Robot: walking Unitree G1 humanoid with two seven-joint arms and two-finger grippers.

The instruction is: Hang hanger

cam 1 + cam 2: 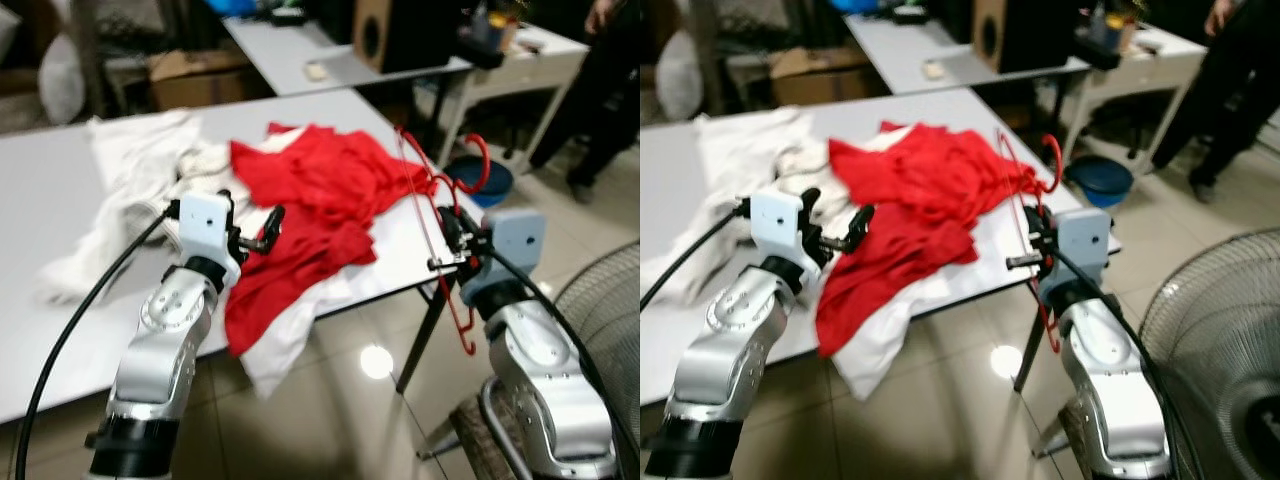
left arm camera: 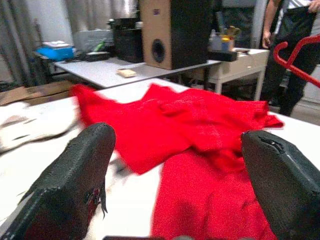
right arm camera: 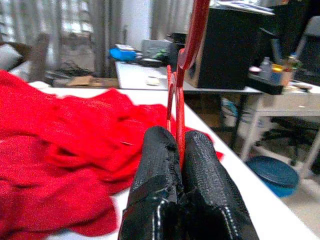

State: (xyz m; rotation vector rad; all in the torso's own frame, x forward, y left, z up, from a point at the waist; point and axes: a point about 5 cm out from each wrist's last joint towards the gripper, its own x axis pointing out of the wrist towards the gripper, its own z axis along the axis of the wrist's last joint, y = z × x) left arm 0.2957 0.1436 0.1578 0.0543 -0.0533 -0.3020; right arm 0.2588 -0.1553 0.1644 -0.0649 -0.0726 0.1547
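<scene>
So the right gripper is pinched tight on a thin red hanger, holding it off the corner of the white table with the hook curling up near the table's edge and the lower part dangling past the corner toward the floor. The left gripper hovers over the red garment with its fingers spread wide and nothing in them; a white cloth is bunched up beside that. Honest worry: the hanger is skinny and gripped at one spot on the wire, so it could twist in the fingers and snag the red fabric or the table edge. There's also a fan and a person close by on the right.
</scene>
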